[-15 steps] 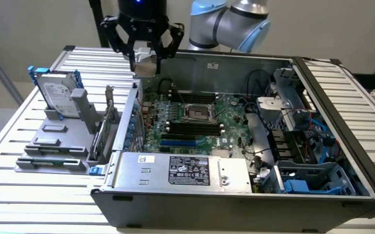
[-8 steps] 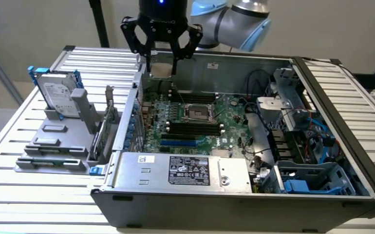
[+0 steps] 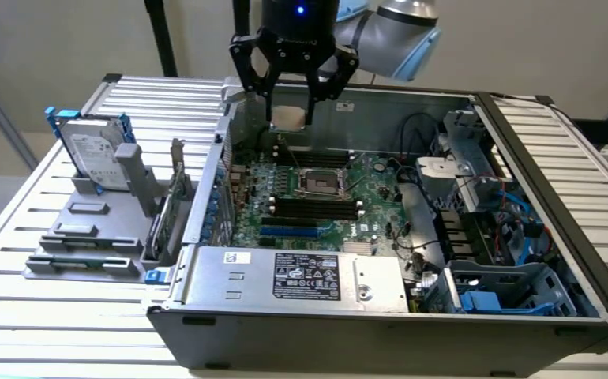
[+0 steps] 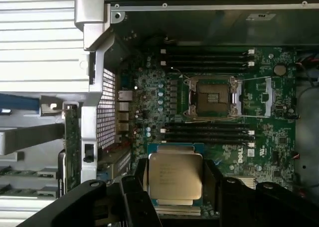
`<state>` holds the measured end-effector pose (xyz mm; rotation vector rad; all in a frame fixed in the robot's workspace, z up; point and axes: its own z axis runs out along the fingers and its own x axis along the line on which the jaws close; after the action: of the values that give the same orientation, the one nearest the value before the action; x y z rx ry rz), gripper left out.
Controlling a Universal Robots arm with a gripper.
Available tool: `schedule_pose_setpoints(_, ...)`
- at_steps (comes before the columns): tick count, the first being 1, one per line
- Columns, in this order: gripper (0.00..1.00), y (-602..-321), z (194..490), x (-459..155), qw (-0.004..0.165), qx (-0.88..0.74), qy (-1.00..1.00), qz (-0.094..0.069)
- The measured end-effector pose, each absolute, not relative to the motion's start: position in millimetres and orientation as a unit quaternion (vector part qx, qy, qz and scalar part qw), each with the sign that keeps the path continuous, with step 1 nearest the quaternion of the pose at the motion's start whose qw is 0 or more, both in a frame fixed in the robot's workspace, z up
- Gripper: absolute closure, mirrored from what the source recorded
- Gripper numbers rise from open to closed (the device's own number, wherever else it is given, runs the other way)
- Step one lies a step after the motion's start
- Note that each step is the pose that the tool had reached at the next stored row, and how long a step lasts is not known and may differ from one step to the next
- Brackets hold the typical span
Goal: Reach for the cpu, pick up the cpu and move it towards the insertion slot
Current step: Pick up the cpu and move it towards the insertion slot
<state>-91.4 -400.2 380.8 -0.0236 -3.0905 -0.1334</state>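
Up above the open grey computer case (image 3: 388, 332), the black two-fingered gripper (image 3: 290, 99) hangs from the silver-and-blue robot arm (image 3: 404, 28) with the small flat square cpu (image 3: 288, 118), silvery on top with a pale rim, clamped between its fingers (image 3: 253, 75). In the exterior view the chip is in the air over the back part of the green motherboard (image 3: 373, 193), near the case's rear wall and clear of the board. The wrist view shows the same hold: the cpu (image 4: 175, 176) sits face-up between two dark fingers (image 4: 137, 179), which press its opposite edges, so the jaws stand fairly wide but are closed on the chip

The square metal-framed insertion slot (image 3: 320, 183) lies open on the motherboard, lower in the picture than the held chip in the exterior view; in the wrist view the slot (image 4: 212, 97) is well apart from the cpu, with rows of black memory sockets (image 4: 207, 133) between them

To the exterior view's left, outside the case, a silver rectangular hard drive in a blue frame (image 3: 93, 154) stands upright on a grey parts fixture (image 3: 83, 245), which rests on the slatted metal table (image 3: 30, 213). A silver power supply box with a black label (image 3: 298, 276) fills the near part of the case
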Motion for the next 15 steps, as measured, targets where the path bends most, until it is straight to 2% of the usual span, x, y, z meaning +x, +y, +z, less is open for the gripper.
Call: schedule_pose_setpoints(15, 0.46, -375.3, 370.9, -51.9, 0.022, -0.007, -0.999, -0.043)
